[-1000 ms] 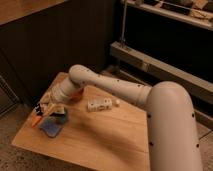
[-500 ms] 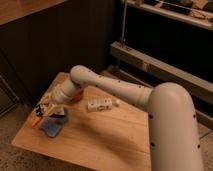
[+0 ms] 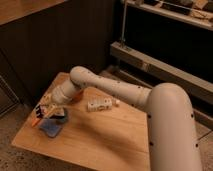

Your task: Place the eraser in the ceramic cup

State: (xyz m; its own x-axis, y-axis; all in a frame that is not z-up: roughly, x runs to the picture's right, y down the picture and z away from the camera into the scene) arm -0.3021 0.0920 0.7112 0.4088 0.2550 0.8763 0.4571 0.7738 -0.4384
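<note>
My gripper (image 3: 46,112) hangs low over the left end of the wooden table (image 3: 100,140), partly open, at the end of the white arm (image 3: 115,92) that reaches in from the right. The ceramic cup (image 3: 61,115), small, round and dark blue-grey, stands right beside the gripper on its right, partly covered by it. The eraser is hidden; I cannot tell whether it sits between the fingers.
A flat light-blue pad (image 3: 50,129) lies just in front of the cup. A red-orange bowl (image 3: 76,98) peeks out behind the wrist. A white bottle (image 3: 100,105) lies on its side mid-table. Dark cabinets and a metal shelf (image 3: 160,62) stand behind.
</note>
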